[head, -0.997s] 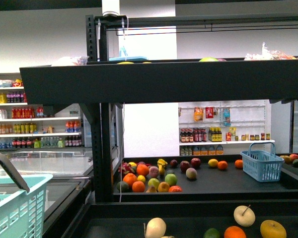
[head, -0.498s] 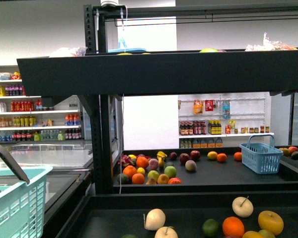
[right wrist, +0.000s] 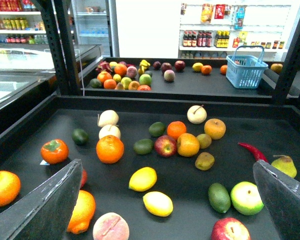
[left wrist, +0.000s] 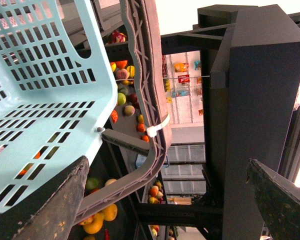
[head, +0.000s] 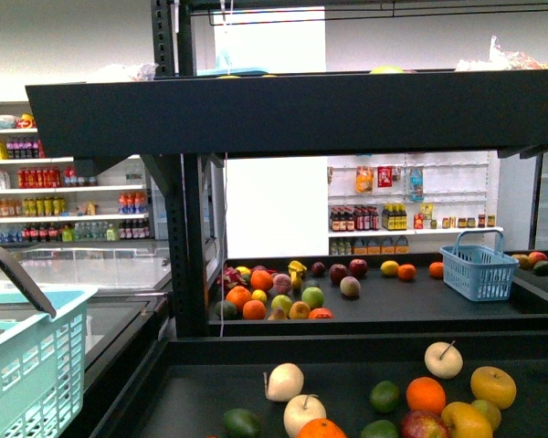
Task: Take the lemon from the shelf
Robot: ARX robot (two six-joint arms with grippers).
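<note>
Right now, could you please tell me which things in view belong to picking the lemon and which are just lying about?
For the job: lemon; second lemon; black shelf tray under them; right gripper, jaws open.
Just lying about: orange; red apple; red chilli; blue basket; teal basket.

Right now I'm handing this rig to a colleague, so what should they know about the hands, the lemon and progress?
Left hand: open, a turquoise basket close against it.
Right hand: open and empty, above the lower tray of the shelf.
A lemon and a second lemon lie side by side on that tray, just ahead of the right hand.
Done: no lemon picked yet.
Left: lower the right hand, close on one lemon, lift it.
</note>
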